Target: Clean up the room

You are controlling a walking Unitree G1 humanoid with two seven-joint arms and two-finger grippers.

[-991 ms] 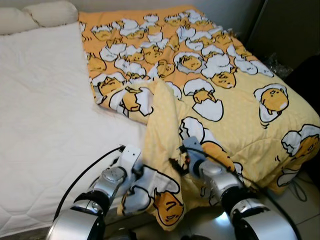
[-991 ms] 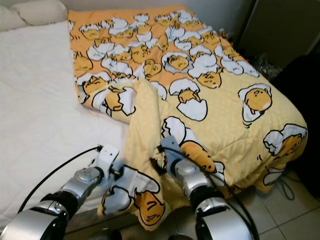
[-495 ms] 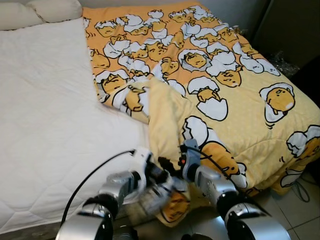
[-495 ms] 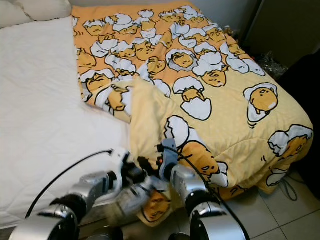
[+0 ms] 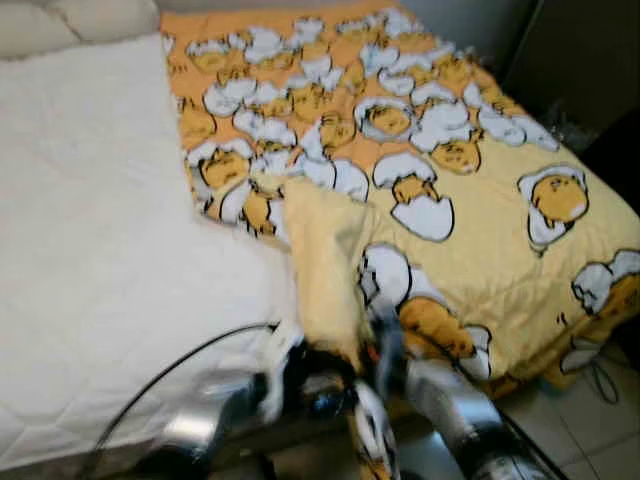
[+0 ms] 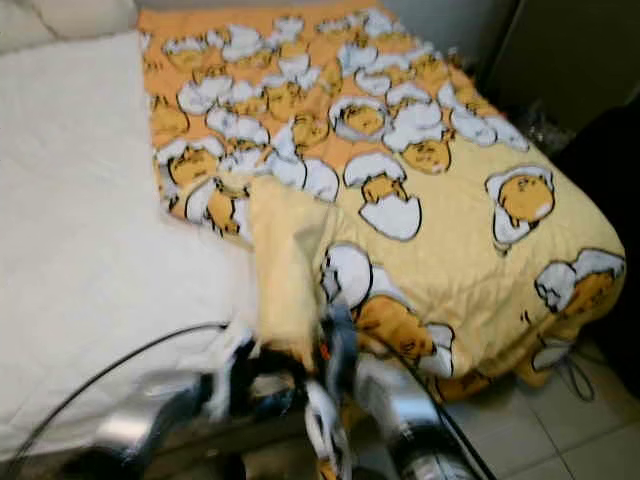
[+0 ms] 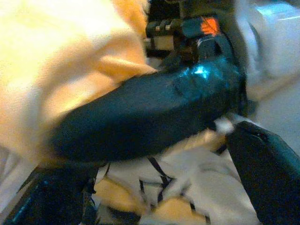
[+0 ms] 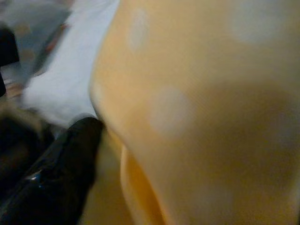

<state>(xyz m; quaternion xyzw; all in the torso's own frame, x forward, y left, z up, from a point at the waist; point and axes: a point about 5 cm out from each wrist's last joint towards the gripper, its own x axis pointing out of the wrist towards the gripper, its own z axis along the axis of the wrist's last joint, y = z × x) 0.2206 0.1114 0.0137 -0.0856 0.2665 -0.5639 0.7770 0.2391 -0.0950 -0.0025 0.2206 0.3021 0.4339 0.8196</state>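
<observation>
A yellow blanket (image 5: 470, 200) with egg cartoon prints covers the right part of the white mattress (image 5: 100, 250). Its folded corner hangs over the near bed edge, where both blurred silver arms meet.

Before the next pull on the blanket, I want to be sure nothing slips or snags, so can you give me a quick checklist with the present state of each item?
1. Both grippers at the blanket's near corner by the foot of the bed: ok. Left gripper and right gripper meet under the folded flap.
2. Firm hold on the fabric: cannot tell. The head views are blurred; the wrist views show cloth against black fingers, no more.
3. White mattress uncovered on the robot's left: ok.
4. Black cable away from the fabric: cannot tell.
5. Blanket edge off the floor at the bed's right corner: ok.
</observation>
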